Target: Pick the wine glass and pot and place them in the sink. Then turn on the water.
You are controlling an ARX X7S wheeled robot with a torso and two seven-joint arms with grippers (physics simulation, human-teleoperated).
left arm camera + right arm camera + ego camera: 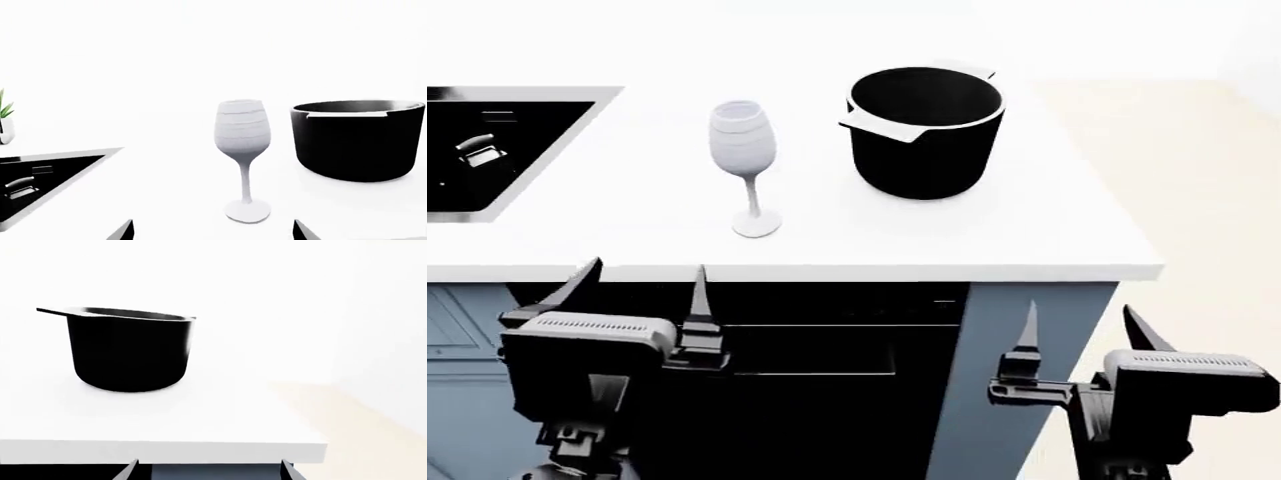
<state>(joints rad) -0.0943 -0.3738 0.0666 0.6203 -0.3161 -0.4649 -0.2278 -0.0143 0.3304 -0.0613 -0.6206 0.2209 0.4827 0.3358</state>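
Wine glass [745, 160]: shown upright on the white tabletop [1054, 215], between the sink and the pot, touching neither; its round foot is planted near the front edge.
Pot [925, 130]: shown upright on the tabletop, beside the glass on the robot's right and a little farther back; flat pale tab handles are seen at its rim.
Sink [481, 150]: a black basin with steel rim, set into the tabletop at the far left of the head view and only partly in frame.
Left hand [641, 290]: held below and in front of the tabletop edge, fingers spread wide, nothing gripped; roughly in line with the glass.
Right hand [1081, 335]: likewise held low before the cabinet front [827, 350], fingers parted and empty.
Plant [5, 117]: green leaves are glimpsed beyond the sink in the left wrist view.
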